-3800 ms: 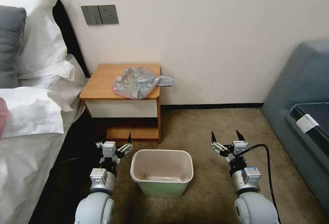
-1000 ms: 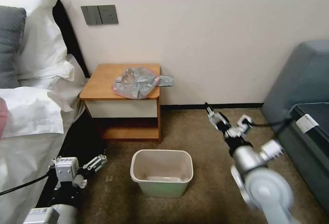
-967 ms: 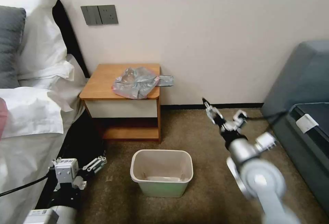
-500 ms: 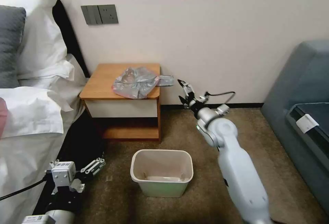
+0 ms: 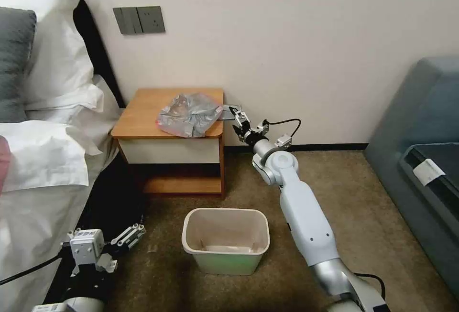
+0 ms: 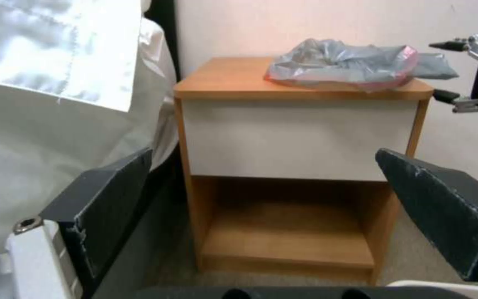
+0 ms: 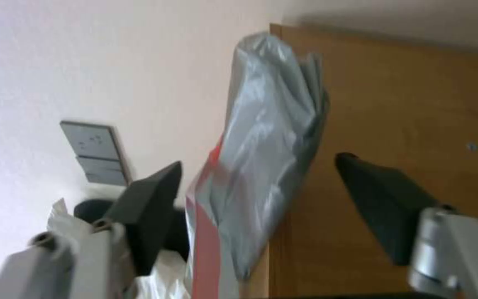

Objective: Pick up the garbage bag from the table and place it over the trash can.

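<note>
The garbage bag lies crumpled on the table, grey plastic with a pinkish-red rim, and a flap of it hangs past the table's right edge. My right gripper is stretched out to that edge and is closing, with the flap between its fingers. In the right wrist view the garbage bag sits between the spread fingers of the right gripper, in front of the table. The trash can stands on the carpet below. My left gripper is low by the bed and open. It faces the table and the garbage bag.
A bed with white pillows fills the left side, close to my left arm. A grey sofa stands at the right. A switch plate is on the wall. Open carpet lies around the trash can.
My right arm has swung from beside the trash can forward and left to the table's right edge, so its closing fingers now straddle the bag's flap. My left gripper has risen.
</note>
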You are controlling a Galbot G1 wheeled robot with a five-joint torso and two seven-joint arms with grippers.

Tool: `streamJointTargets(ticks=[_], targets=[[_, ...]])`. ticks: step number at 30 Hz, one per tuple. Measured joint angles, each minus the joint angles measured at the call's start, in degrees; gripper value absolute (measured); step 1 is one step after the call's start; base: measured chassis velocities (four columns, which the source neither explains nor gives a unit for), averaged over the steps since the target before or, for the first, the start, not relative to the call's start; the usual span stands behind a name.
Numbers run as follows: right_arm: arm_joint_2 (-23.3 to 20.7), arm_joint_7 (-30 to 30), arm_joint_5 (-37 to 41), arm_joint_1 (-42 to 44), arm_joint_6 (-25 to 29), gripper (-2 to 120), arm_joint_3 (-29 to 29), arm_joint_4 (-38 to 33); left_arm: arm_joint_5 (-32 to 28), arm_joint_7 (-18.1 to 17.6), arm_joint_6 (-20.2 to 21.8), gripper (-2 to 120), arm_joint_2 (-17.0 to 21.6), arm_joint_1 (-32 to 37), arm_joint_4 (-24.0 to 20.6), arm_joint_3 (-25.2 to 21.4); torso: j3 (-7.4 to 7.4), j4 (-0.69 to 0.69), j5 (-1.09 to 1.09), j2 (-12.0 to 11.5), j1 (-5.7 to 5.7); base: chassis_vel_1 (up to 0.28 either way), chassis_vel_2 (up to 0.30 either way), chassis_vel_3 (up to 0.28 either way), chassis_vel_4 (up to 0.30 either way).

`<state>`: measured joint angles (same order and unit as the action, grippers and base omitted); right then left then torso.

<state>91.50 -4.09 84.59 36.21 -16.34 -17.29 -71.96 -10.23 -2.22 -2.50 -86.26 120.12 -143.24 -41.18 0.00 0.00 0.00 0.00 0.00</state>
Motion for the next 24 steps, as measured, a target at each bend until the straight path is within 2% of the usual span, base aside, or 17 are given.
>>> streamJointTargets(ticks=[3,5,7,8,10,11,13,15,16,17,19,21,23,24], targets=[[0.3,0.2,-0.5,-0.3,0.3,55,-0.7,0.8,0.1,0.2,0.0,100,-0.1,0.1,0.0,0.1,0.00,-0.01,0.00,0.0,0.00,0.000,0.000,0.000,0.000],[0.4,0.3,-0.8,-0.4,0.4,52,-0.9,0.9,0.1,0.2,0.0,100,-0.1,0.1,0.0,0.1,0.00,0.00,0.00,0.0,0.00,0.000,0.000,0.000,0.000],[0.3,1.0,-1.9,-0.3,0.6,41,-0.9,0.9,0.2,0.2,0.0,100,0.0,0.2,0.0,0.0,0.00,0.00,0.00,0.0,0.00,0.000,0.000,0.000,0.000],[0.3,1.0,-1.9,-0.3,0.6,41,-0.9,0.9,0.2,0.2,0.0,100,0.0,0.2,0.0,0.0,0.00,0.00,0.00,0.0,0.00,0.000,0.000,0.000,0.000],[0.1,1.1,-2.2,0.0,0.6,30,-0.8,0.7,0.2,0.3,0.0,100,0.0,0.3,0.0,0.0,0.00,-0.01,0.01,0.0,0.00,0.000,0.000,0.000,0.000],[0.1,1.1,-2.2,0.0,0.6,30,-0.8,0.7,0.2,0.3,0.0,100,0.0,0.3,0.0,0.0,0.00,-0.01,0.01,0.0,0.00,0.000,0.000,0.000,0.000],[0.1,1.1,-2.3,0.4,0.7,21,-0.7,-0.1,0.3,0.3,-0.1,100,-0.1,0.3,0.0,0.0,0.00,0.00,0.01,0.0,0.00,0.000,0.000,0.000,0.000],[0.0,1.1,-2.3,0.5,0.8,18,-0.6,-0.4,0.3,0.3,-0.1,100,-0.1,0.4,0.0,0.0,0.00,0.00,0.01,0.0,0.00,0.000,0.000,0.000,0.000],[-0.4,1.0,-2.3,0.9,0.8,10,-0.4,-1.6,0.4,0.3,-0.2,100,-0.1,0.4,0.0,0.0,0.00,0.00,0.01,0.0,0.00,0.000,0.000,0.000,0.000],[-0.4,1.0,-2.3,0.9,0.8,10,-0.4,-1.6,0.4,0.3,-0.2,100,-0.1,0.4,0.0,0.0,0.00,0.00,0.01,0.0,0.00,0.000,0.000,0.000,0.000],[-0.9,0.7,-2.3,1.5,0.8,1,0.0,-3.3,0.5,0.3,-0.3,100,-0.1,0.5,0.0,0.0,0.00,-0.01,0.01,0.0,0.00,0.000,0.000,0.000,0.000],[-2.1,-1.3,-2.2,3.8,0.8,0,0.7,-7.9,0.8,0.4,-0.4,100,-0.1,0.4,0.0,0.1,0.00,0.01,0.01,0.0,0.00,0.000,0.000,0.000,0.000],[-2.3,-1.8,-2.2,4.5,0.9,0,0.9,-9.1,0.8,0.4,-0.5,100,-0.1,0.4,0.0,0.1,0.00,0.00,0.00,0.0,0.00,0.000,0.000,0.000,0.000],[-3.7,-5.2,-2.4,8.4,1.3,0,2.4,-15.1,0.9,0.5,-0.6,100,-0.1,0.3,0.0,0.3,0.00,0.00,0.01,0.0,0.00,0.000,0.000,0.000,0.000]])
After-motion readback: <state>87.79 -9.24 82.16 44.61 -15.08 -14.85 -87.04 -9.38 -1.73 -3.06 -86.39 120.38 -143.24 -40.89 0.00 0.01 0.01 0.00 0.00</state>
